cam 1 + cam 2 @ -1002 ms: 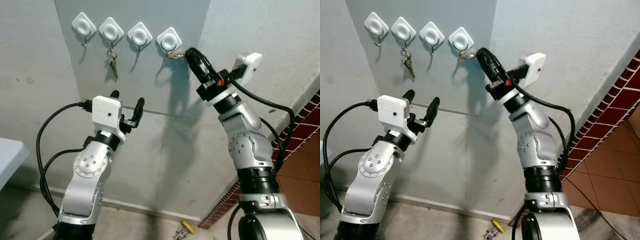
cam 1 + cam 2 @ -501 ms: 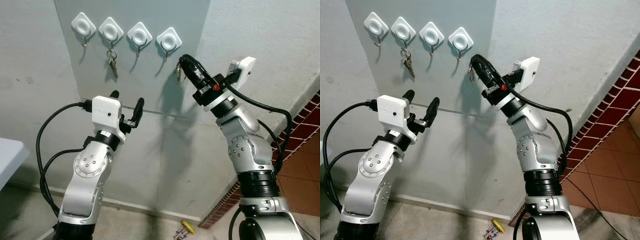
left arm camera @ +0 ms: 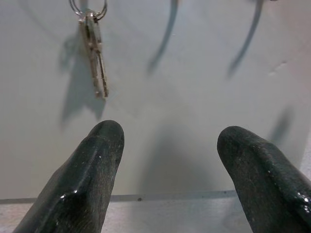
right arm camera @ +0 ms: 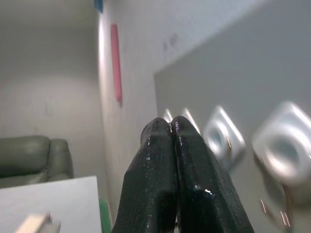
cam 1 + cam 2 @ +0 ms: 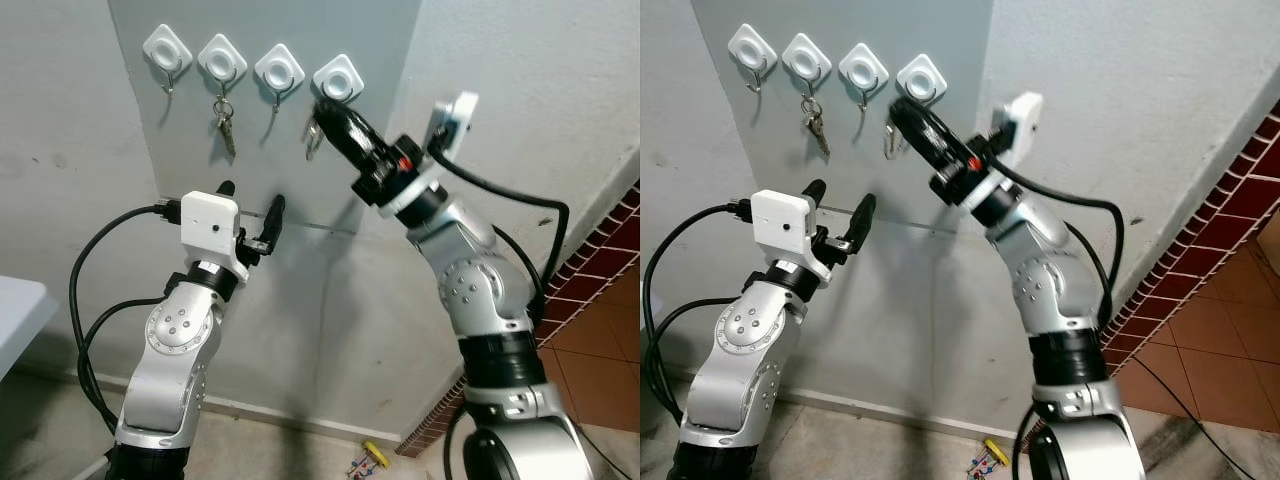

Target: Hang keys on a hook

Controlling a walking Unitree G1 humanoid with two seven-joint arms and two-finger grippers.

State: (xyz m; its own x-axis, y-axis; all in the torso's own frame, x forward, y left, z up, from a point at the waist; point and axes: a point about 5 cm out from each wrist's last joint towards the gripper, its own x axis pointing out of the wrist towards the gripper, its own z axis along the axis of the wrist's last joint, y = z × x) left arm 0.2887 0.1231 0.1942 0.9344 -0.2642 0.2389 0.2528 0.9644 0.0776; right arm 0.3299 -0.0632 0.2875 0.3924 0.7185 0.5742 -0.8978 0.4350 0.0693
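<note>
Shut right gripper, keys, four hooks

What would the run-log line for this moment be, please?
right claw: shut on keys, below fourth hook | left claw: open, idle | not hung yet

Even, moderately bright lighting; head views sharp. The right gripper and left gripper cast soft dark shadows on the grey panel below and beside them. Left wrist view: fingertips glossy, slightly soft. Right wrist view: hook plates beyond the fingers blurred.
</note>
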